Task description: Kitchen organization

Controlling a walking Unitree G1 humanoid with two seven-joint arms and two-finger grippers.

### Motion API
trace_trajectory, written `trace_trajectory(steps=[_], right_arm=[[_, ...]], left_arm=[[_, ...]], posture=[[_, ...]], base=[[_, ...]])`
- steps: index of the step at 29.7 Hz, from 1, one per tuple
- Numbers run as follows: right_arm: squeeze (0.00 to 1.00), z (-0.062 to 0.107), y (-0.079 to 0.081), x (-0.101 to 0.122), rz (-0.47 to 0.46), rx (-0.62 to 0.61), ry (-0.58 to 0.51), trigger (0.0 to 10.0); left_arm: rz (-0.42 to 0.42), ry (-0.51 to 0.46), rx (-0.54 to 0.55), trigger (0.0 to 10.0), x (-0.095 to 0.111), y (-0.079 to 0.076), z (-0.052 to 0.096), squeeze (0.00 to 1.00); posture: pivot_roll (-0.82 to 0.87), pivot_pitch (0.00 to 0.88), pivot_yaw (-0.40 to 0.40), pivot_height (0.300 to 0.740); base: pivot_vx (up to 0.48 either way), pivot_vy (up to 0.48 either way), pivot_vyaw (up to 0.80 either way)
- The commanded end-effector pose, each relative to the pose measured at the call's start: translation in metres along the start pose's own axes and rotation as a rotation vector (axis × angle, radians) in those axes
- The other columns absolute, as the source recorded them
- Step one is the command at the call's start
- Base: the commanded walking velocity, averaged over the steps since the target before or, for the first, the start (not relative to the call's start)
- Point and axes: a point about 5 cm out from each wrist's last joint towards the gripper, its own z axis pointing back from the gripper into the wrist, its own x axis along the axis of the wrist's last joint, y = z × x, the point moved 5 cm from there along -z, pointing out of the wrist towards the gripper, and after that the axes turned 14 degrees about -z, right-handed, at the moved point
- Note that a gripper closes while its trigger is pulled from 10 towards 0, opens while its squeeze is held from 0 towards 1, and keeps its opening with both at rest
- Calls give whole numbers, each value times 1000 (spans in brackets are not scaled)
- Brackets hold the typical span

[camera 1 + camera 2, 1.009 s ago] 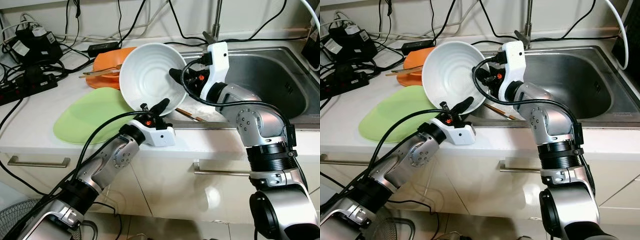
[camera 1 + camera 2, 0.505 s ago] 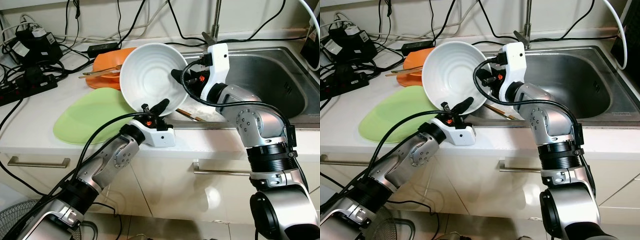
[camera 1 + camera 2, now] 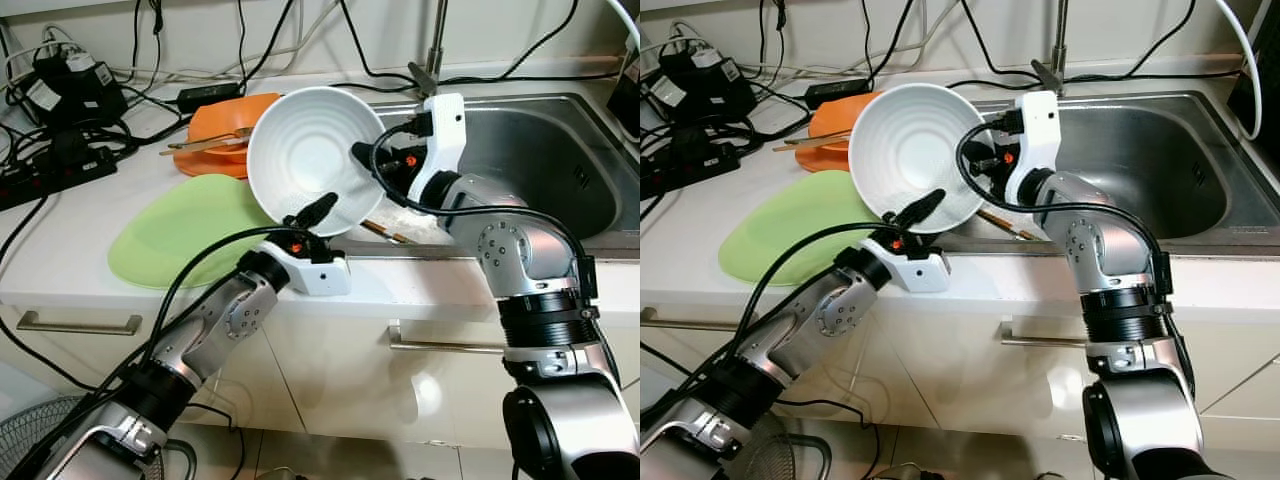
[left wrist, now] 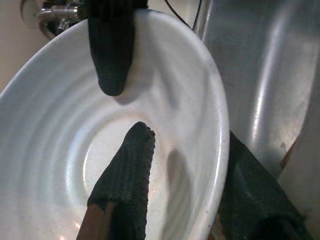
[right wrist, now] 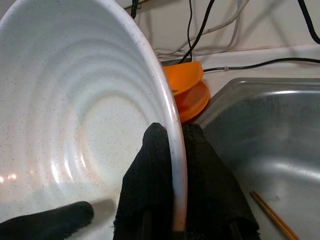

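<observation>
White bowl (image 3: 313, 158) was held off the surface (image 3: 60, 270), tipped on its side at the left edge of the sink (image 3: 560, 150), its open mouth facing the robot and slightly up, base pointing back toward the wall. Right tool (image 5: 172, 175) was clamped on the bowl's rim on the sink side, one finger inside the wall and one outside, rim pinched between them. Left tool (image 3: 312, 212) was open around the bowl's lower rim on the side nearest the robot: one finger (image 4: 127, 175) lay inside the bowl, the other sat outside behind the rim, but it was not closed on the bowl. Both arms reached in from the front of the surface, left arm from the lower left of the sink, right arm bent over the sink's front edge.

Left of the sink on the surface lay a flat green plate (image 3: 180, 235), just below and beside the bowl. Behind that, further from the sink's front, sat stacked orange dishes (image 3: 215, 140) with a pair of chopsticks (image 3: 205, 143) across them. Another chopstick (image 3: 385, 232) lay at the sink's front left corner, under the bowl. Faucet (image 3: 432, 45) stood behind the sink; black cables and a power strip (image 3: 50, 170) were far left of it
</observation>
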Motion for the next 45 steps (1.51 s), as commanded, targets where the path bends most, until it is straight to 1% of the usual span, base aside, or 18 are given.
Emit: trace_trajectory(steps=[1, 3, 5, 9, 11, 12, 13, 17, 19, 22, 25, 29, 32, 34, 37, 38, 40, 45], right_arm=[[0, 0, -11, -6, -29, -67, -1, 0], [0, -1, -14, -3, -46, -91, -27, 0], [0, -2, -15, -2, -49, -101, -37, 0], [0, -5, -22, 5, -69, -160, -89, 0], [0, -5, -22, 6, -72, -166, -94, 0], [0, -5, -25, 7, -76, -179, -103, 0], [0, -5, -25, 7, -76, -179, -103, 0], [0, -3, -35, 11, -88, -239, -150, 0], [0, -1, -41, 14, -91, -277, -180, 0], [0, 1, -53, 18, -88, -336, -211, 0], [0, 3, -61, 21, -76, -376, -229, 0], [0, 4, -70, 24, -54, -416, -245, 0], [0, 5, -82, 26, -26, -462, -261, 0], [0, 6, -90, 27, -10, -484, -259, 0], [0, 6, -98, 30, 42, -506, -244, 0], [0, 6, -98, 30, 42, -506, -244, 0], [0, 4, -102, 28, 85, -511, -217, 0], [0, 3, -110, 17, 174, -520, -139, 0]], left_arm=[[81, -31, 199, 10000, 4, 41, 0, 1000], [117, -52, 244, 10000, 8, 49, 0, 1000], [130, -59, 252, 10000, 9, 51, 1, 1000], [202, -81, 297, 10000, 15, 62, 0, 1000], [209, -85, 301, 10000, 17, 63, 0, 1000], [247, -80, 302, 10000, 16, 64, -1, 1000], [247, -80, 302, 10000, 16, 64, -1, 1000], [392, -57, 320, 10000, 13, 69, -2, 1000], [494, -36, 331, 10000, 10, 72, -2, 1000], [651, -23, 410, 10000, 4, 88, 0, 1000], [708, -9, 466, 10000, -1, 103, 2, 1000], [788, 40, 441, 10000, -8, 100, 1, 1000], [932, 111, 363, 10000, -17, 85, 3, 1000], [998, 137, 370, 10000, -22, 83, 7, 1000], [1055, 182, 362, 10000, -30, 79, 12, 1000], [1055, 182, 362, 10000, -30, 79, 12, 1000], [1114, 212, 340, 10000, -33, 73, 14, 1000], [1156, 248, 295, 10000, -30, 68, 18, 1000]], posture=[[-19, 35, 123, 740], [-19, 36, 122, 740], [-19, 35, 122, 740], [-13, 37, 119, 740], [-13, 37, 119, 740], [-13, 37, 119, 740], [-13, 37, 119, 740], [-12, 40, 123, 740], [-12, 40, 125, 740], [-10, 39, 125, 740], [-3, 40, 121, 740], [11, 41, 116, 740], [30, 44, 113, 740], [36, 46, 114, 740], [45, 49, 115, 740], [45, 49, 115, 740], [54, 54, 112, 740], [89, 69, 102, 740]], base=[[0, 0, 0], [0, 0, 0], [0, 0, 0], [0, 0, 0], [0, 0, 0], [0, 0, 0], [0, 0, 0], [0, 0, 0], [0, 0, 0], [0, 0, 0], [0, 0, 0], [0, 0, 0], [0, 0, 0], [0, 0, 0], [0, 0, 0], [0, 0, 0], [0, 0, 0], [0, 0, 0]])
